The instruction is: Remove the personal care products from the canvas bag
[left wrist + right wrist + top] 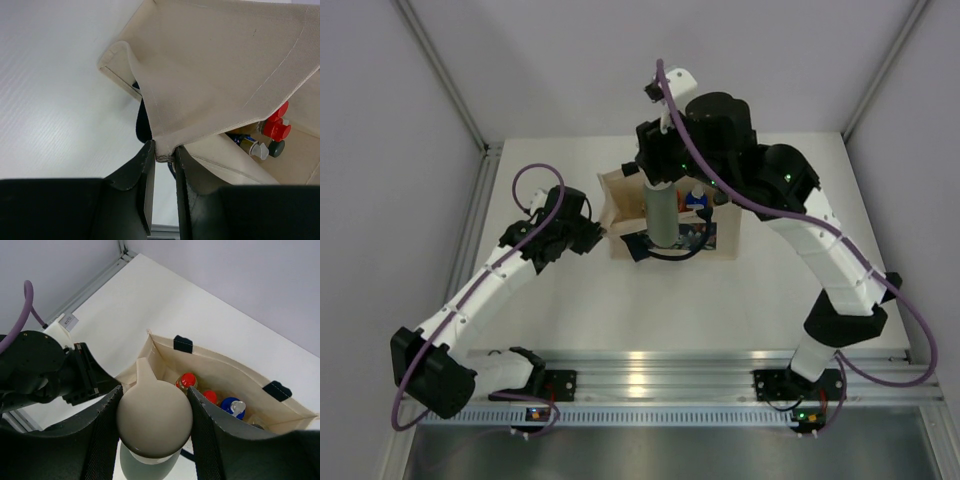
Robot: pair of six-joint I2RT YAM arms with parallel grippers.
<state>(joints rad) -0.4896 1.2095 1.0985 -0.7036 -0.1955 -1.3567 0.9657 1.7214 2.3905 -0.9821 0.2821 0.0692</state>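
— Where does the canvas bag (620, 200) stand?
— On the desk (570, 300), closer to the far edge than the near one and about midway between the left and right edges. Its mouth is open upward.
— And the left gripper (165, 150)?
— Clenched on the bag's left rim. In the left wrist view the cloth is pinched between both fingers (145, 172), with a fold bunched at their tips.
— The right one?
— The right gripper (154, 397) grasps a grey-green bottle (660, 215) by its beige cap (155, 420), one finger pressed on each side, above the bag's mouth. From overhead the wrist hides the cap and only the body shows.
— Is the bottle's base clear of the rim?
— I cannot tell. From above the base overlaps the bag's near wall, and in the right wrist view the cap covers nearly all of the body.
— What is inside the bag?
— Mostly caps can be made out. There are two red caps (188, 380) side by side with a blue cap (227, 404) next to them. The left wrist view also shows a pale cap (259, 149) and a dark cap (276, 148) just below the red ones. The bottles' bodies are largely hidden behind the cloth.
— Anything cut off?
— The frame edge cuts off the bag's right end in the right wrist view. Two black handle tabs (183, 343) show on the far wall. The dark printed panel (710, 238) on the near wall is partly covered by the bottle and the black handle.
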